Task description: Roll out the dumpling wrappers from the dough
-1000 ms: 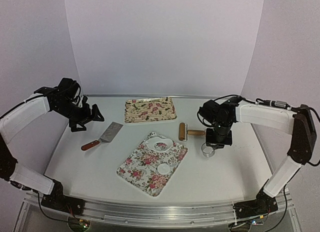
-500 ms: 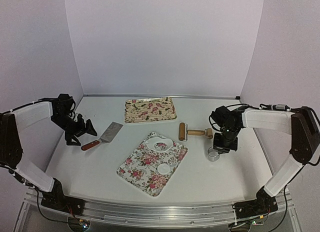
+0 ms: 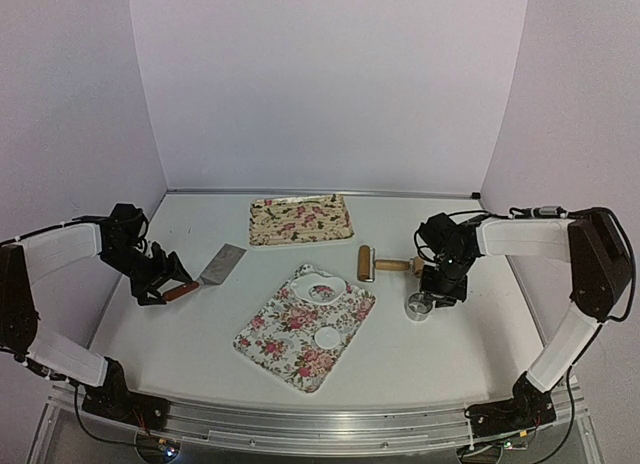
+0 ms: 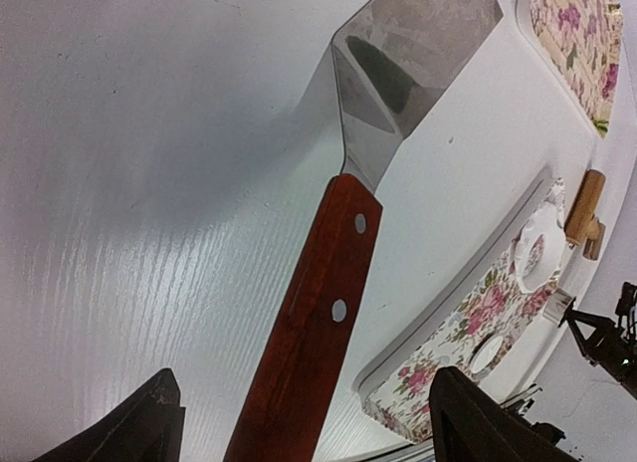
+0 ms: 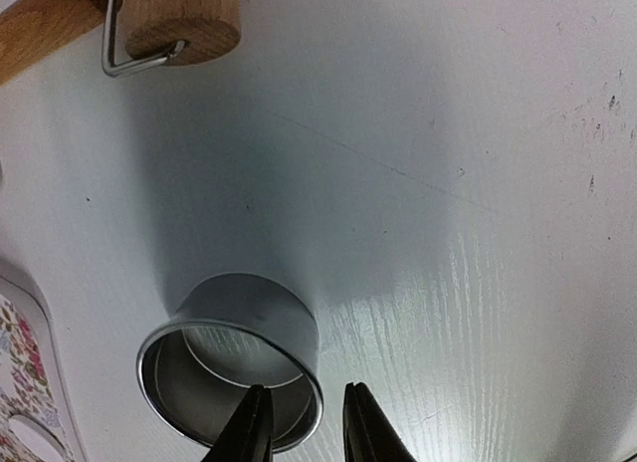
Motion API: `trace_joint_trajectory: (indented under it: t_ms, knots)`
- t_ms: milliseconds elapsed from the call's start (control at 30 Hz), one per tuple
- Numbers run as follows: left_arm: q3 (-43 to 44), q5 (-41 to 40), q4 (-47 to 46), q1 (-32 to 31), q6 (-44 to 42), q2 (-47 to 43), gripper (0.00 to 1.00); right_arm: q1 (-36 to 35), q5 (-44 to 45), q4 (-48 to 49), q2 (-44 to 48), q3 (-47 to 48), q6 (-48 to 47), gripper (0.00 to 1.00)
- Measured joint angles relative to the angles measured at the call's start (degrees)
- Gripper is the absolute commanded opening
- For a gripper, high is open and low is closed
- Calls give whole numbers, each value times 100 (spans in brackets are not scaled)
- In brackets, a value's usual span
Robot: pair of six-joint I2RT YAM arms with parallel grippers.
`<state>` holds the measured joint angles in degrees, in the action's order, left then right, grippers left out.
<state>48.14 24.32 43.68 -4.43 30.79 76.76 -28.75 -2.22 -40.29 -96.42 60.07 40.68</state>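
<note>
The cutting looks done and we judge we're at the lift-off step: one dumpling wrapper [image 3: 327, 337] lies flat and face up toward the near end of the flowered tray [image 3: 270, 349], and the dough [image 3: 339, 284] it seems to have come from sits at the tray's far end as a thin patch with a round hole. They lie near each other but apart. The wrapper is round, so it has no long axis and points nowhere. The patch looks a shade wider across than deep, though it's small from above. On our left, the left hand [image 4: 301, 374] is spread wide with the spatula [image 3: 207, 273] handle lying between its fingers and neither finger on it. The spatula lies on the bench [image 3: 180, 334], its long axis running from the wooden handle at the near left to the steel blade at the far right, aimed roughly at the far tray rather than at the wrapper. On our right, the right hand [image 5: 302, 412] is only narrowly parted, the wall of the metal ring [image 5: 234, 328] sits in the gap, and the ring stands on the bench just near of the rolling pin [image 3: 384, 265]. Next, we reckon, the left hand must close squarely on the handle, swing the blade round toward the tray and keep it low enough to slide under the disc without creasing it.
</note>
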Motion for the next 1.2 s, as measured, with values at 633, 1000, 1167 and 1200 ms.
trace_joint_trajectory:
  t_ms: [633, 1000, 1167, 1200]
  knots:
    - [-1225, 109, -993, 0, 1643, -1125, 61, 12, -13, 15, 535, 149, 255, 63]
    - [-1686, 155, -1765, 0, 2505, -1559, 46, 12, -13, -28, 788, 696, 272, 65]
    - [-1729, 150, -1961, 0, 2687, -1559, 36, 12, -8, -106, 806, 723, 265, 66]
    - [-1729, 150, -1996, 0, 2719, -1546, 32, 12, -8, -129, 808, 723, 265, 66]
